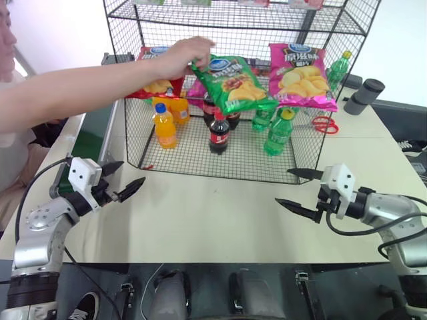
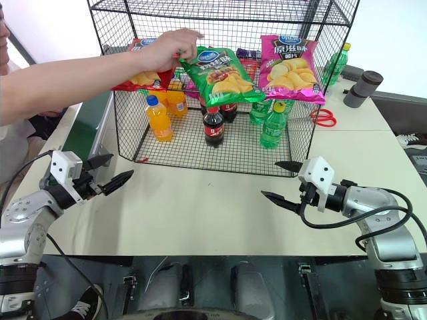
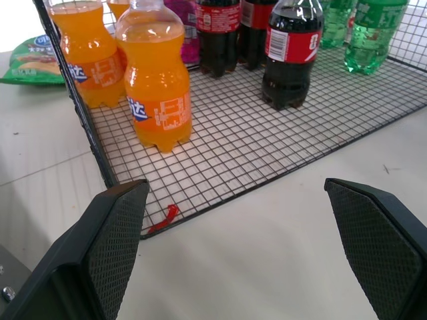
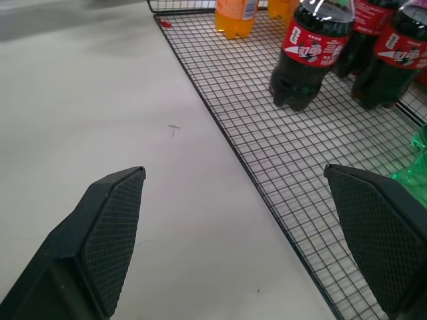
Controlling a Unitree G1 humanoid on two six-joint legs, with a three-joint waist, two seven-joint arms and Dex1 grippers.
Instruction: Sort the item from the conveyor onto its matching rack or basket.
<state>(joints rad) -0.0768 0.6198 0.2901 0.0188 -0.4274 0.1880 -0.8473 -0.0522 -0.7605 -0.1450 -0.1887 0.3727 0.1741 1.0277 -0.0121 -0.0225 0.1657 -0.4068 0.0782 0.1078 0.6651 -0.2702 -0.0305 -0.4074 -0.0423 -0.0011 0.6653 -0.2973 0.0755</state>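
The pale worktop (image 1: 220, 220) carries a large black wire rack (image 1: 240, 100) at twelve o'clock, open-fronted and tiered. At about ten o'clock, beside the rack, the dark green conveyor (image 1: 90, 137) runs along the worktop's edge. A person's arm (image 1: 87, 87) reaches in from nine o'clock, its fingers on the top corner of the green crisps bag (image 1: 233, 83), which sits at the front of the rack's middle tier between a red bag (image 1: 157, 83) and a pink bag (image 1: 301, 77). On the lowest tier stand orange soda bottles (image 1: 165, 125), cola bottles (image 1: 219, 133) and green bottles (image 1: 278, 132). Red scissors (image 1: 323, 124) lie at two o'clock. The left hand (image 1: 120, 180) at eight o'clock and the right hand (image 1: 297, 190) at four o'clock hover over bare worktop, both spread wide and empty.
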